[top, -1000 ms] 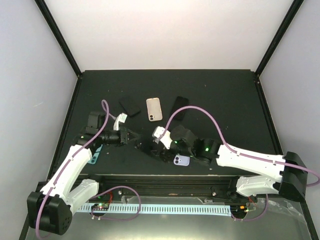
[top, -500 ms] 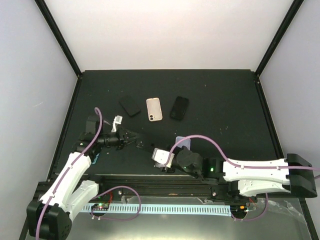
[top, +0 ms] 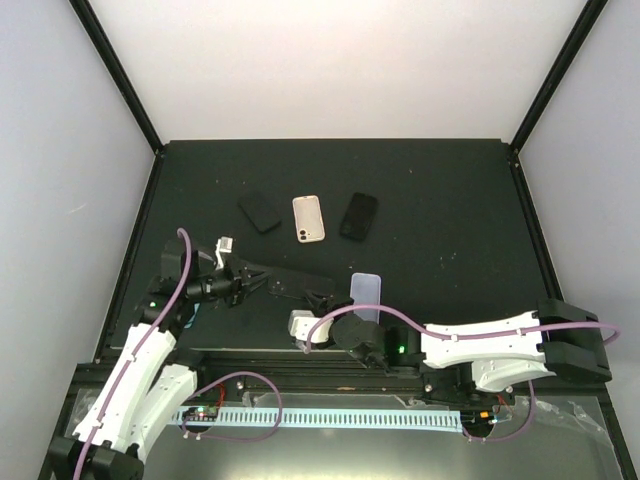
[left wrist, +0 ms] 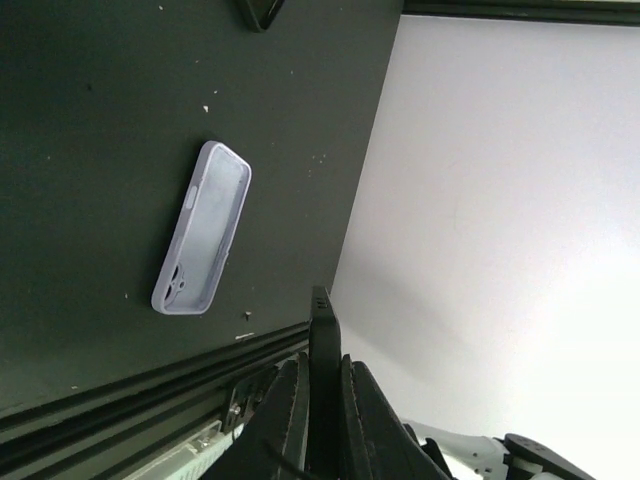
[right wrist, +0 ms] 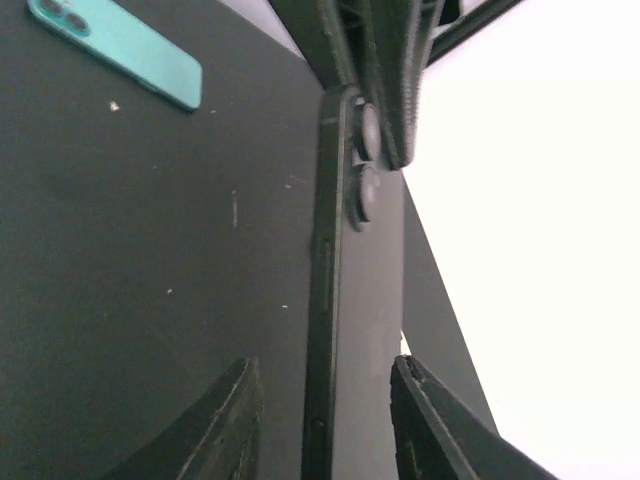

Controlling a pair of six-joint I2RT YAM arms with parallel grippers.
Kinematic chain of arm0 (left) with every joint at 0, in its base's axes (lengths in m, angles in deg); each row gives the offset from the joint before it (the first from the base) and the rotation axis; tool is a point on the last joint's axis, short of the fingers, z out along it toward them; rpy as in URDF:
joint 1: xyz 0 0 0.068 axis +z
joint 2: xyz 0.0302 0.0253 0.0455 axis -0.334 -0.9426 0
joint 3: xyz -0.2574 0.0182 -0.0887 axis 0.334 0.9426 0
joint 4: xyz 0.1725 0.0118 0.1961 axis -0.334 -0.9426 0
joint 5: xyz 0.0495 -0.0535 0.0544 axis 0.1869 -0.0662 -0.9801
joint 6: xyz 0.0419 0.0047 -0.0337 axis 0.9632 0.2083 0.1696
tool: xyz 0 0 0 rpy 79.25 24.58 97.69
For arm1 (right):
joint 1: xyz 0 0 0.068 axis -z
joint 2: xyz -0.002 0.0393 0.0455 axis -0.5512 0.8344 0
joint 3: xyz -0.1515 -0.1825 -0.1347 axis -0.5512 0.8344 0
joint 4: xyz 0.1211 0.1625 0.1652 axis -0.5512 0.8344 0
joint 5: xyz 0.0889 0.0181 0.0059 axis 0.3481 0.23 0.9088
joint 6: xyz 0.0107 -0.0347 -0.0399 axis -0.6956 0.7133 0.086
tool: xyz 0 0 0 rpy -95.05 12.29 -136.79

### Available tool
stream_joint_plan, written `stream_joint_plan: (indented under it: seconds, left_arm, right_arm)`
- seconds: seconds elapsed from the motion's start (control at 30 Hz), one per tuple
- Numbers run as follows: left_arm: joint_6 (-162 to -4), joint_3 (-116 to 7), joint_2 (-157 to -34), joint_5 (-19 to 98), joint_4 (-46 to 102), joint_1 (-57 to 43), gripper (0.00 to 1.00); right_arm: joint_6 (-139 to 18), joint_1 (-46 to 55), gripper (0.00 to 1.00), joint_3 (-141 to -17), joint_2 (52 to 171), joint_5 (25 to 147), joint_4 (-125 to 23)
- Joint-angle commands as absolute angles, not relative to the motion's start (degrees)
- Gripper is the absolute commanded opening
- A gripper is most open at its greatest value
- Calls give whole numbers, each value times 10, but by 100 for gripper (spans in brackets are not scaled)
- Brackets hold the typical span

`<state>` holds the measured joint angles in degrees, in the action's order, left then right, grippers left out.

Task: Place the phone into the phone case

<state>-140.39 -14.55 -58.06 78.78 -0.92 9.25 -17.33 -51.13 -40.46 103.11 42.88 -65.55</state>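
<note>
My left gripper (top: 256,278) is shut on one end of a black phone (top: 300,281) and holds it pointing right, over the front of the table. In the left wrist view the phone (left wrist: 322,335) shows edge-on between the closed fingers of that gripper (left wrist: 322,372). My right gripper (top: 316,302) is open at the phone's free end. In the right wrist view the phone (right wrist: 352,290) runs between this gripper's spread fingers (right wrist: 325,425) without touching them. The empty lavender phone case (top: 366,291) lies open side up just right of the phone and also shows in the left wrist view (left wrist: 202,228).
At the back lie a black case (top: 260,211), a beige phone (top: 308,218) and a black phone (top: 359,216). A teal phone (right wrist: 118,45) lies near the left arm. The table's metal front rail (top: 300,362) runs under the right arm.
The right arm has swung back toward the near edge and left, uncovering the lavender case; its open gripper now sits at the phone's free end. The left arm has drawn back slightly with the phone.
</note>
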Motion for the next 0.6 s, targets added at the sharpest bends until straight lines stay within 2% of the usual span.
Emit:
stream_joint_plan:
  seconds: [0.0, 0.27, 0.57]
  left_arm:
    - [-1462, -159, -559, 800, -19, 91, 2]
    - [-1490, -159, -535, 808, -25, 91, 1]
    - [-1513, -147, -521, 821, -23, 91, 2]
  right_arm:
    - [-129, -524, 34, -412, 1042, 362, -733]
    - [-112, -528, 14, -400, 1043, 354, -742]
    - [-125, -527, 2, -399, 1037, 350, -752]
